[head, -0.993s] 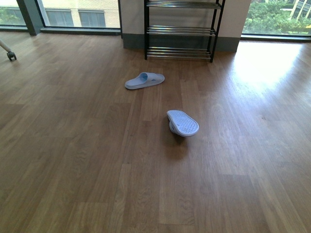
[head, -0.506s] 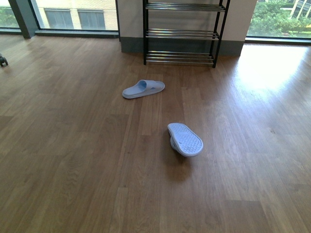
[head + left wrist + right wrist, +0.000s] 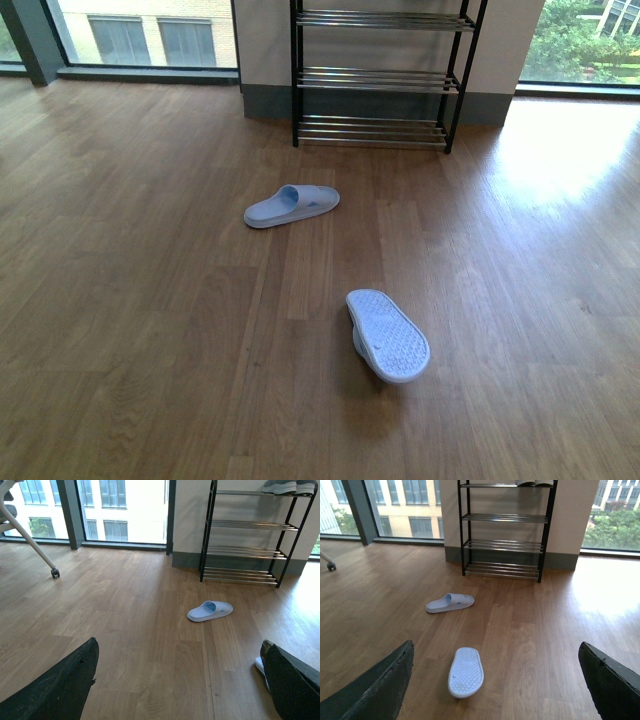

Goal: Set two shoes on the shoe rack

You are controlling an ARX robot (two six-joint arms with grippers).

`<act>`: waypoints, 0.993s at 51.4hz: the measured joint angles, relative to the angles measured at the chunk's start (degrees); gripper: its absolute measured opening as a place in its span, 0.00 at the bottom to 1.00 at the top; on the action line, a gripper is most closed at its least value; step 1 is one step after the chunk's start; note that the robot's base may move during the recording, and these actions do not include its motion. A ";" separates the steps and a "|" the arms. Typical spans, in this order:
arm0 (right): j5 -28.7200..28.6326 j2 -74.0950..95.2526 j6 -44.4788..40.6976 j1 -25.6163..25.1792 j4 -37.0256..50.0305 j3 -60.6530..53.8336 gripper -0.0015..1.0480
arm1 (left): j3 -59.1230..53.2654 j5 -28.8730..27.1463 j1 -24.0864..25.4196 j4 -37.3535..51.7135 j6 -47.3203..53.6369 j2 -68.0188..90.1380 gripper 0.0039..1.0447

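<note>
2 slides: upright slide [image 3: 291,205], sole-up slide [image 3: 389,335] | 1 rack [image 3: 378,75], perhaps sneakers [image 3: 287,486] atop | left hand [image 3: 179,649] wide | right hand [image 3: 495,646] wide

Far slipper [image 3: 291,205]: pale blue, plain. Near slipper [image 3: 388,335]: pale blue, sole covered in a fine dotted tread. Rack [image 3: 380,75]: black frame, silver rod shelves. Floor [image 3: 150,300]: brown wood-grain planks, white glare at far right. Shoes [image 3: 287,486] on rack top: grey, white soles.
</note>
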 joint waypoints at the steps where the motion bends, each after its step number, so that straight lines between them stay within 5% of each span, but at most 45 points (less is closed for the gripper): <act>1: 0.00 0.00 0.00 0.00 0.00 0.00 0.91 | 0.00 0.00 0.00 0.00 0.00 0.00 0.91; 51: 0.00 0.07 0.00 0.02 0.00 0.00 0.91 | 0.00 0.00 0.00 0.00 0.00 0.00 0.91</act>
